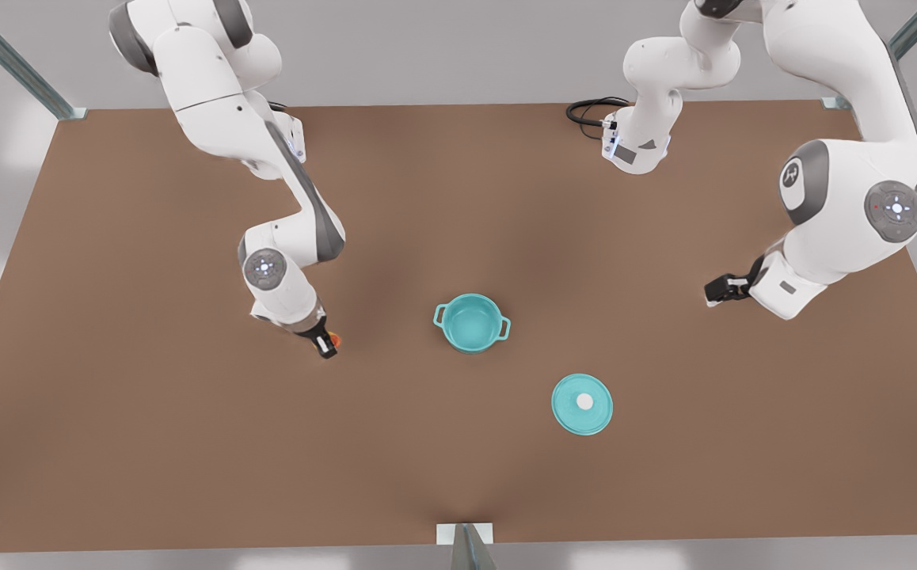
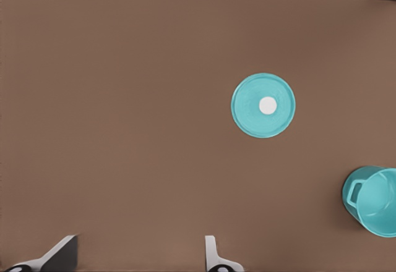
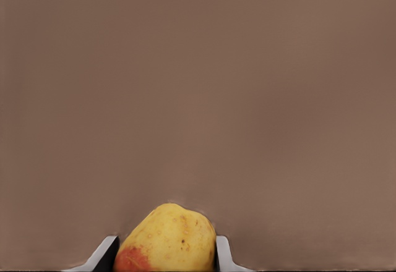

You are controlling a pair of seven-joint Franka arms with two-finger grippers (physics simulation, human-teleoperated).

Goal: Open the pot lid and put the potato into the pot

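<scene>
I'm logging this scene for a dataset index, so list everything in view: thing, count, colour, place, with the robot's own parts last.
pot: 1, teal, mid-table, uncovered, upright.
pot lid: 1, teal with white knob, flat on the table, apart from the pot, toward the front view's right and nearer the camera.
potato: 1, yellow with an orange-red patch, between the right end effector's fingers, to the front view's left of the pot.
table: 1, brown.
cable: 1, black, coiled at the table's far edge.
right end effector: 1, black fingers, shut on the potato, low at the table.
left end effector: 1, black fingers, open, on the front view's right, waiting.
</scene>
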